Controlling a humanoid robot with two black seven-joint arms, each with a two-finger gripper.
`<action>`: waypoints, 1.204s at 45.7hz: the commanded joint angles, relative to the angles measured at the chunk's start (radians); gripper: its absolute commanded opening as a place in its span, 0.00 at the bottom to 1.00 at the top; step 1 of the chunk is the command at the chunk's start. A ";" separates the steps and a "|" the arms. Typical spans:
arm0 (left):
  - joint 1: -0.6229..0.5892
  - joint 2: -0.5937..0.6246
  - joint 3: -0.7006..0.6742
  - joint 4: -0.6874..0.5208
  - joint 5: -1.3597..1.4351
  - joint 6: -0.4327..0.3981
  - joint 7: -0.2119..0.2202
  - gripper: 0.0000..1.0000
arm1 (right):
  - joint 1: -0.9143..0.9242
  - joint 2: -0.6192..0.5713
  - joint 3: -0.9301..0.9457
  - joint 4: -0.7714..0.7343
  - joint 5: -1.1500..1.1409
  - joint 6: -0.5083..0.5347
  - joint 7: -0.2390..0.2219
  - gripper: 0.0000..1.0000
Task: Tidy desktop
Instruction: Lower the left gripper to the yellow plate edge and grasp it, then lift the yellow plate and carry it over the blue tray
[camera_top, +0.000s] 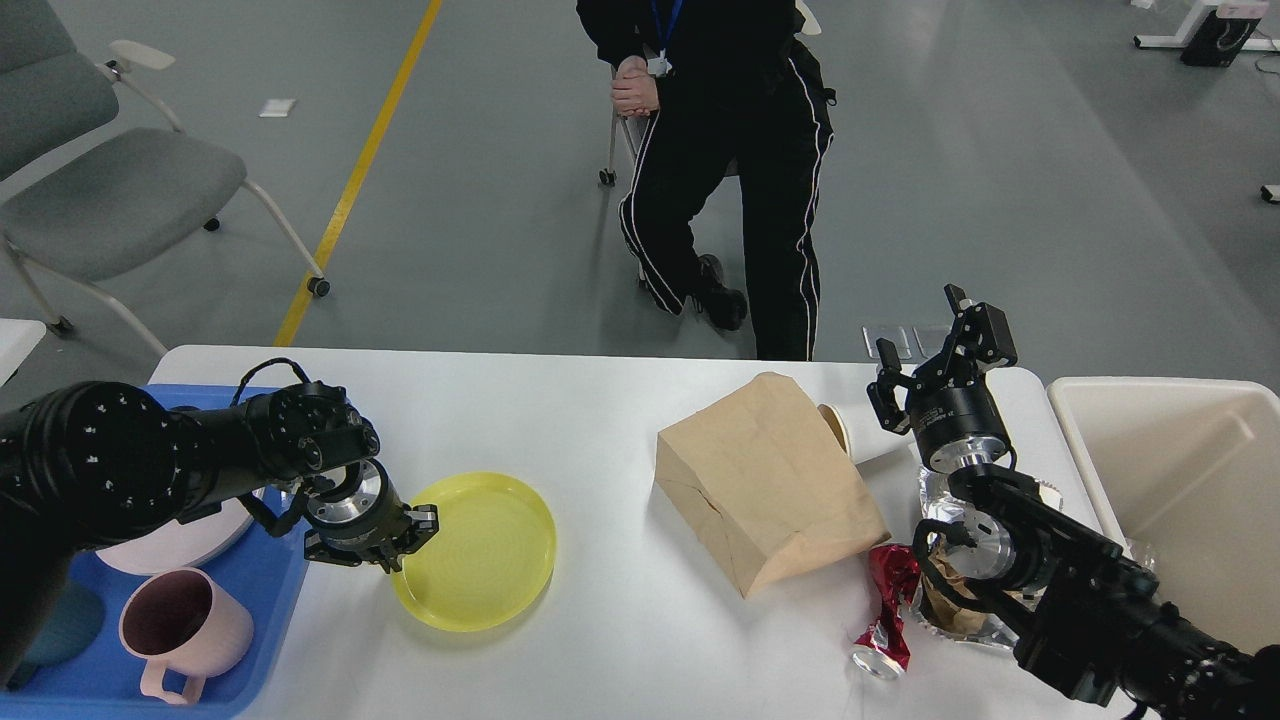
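Observation:
The white desktop spans the lower view. A yellow plate lies on it left of centre, and my left gripper is shut on the plate's left rim. A brown paper bag lies right of centre with a tipped white paper cup behind it. Near the front edge are a crushed red can and crumpled foil wrapping. My right gripper hangs open above the cup, holding nothing.
A blue tray at the left edge holds a pink mug and a white dish. A beige bin stands at the right. A seated person and a grey chair are beyond the table.

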 joint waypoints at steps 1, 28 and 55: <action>-0.045 0.007 0.002 0.000 0.002 -0.049 0.001 0.00 | 0.000 -0.001 0.000 0.000 0.000 0.000 0.000 1.00; -0.383 0.154 -0.001 -0.018 0.002 -0.372 0.068 0.00 | 0.000 -0.001 0.000 0.000 0.000 0.000 0.000 1.00; -0.580 0.390 0.007 -0.017 0.005 -0.372 0.067 0.00 | 0.000 -0.001 0.000 0.000 0.000 0.000 0.000 1.00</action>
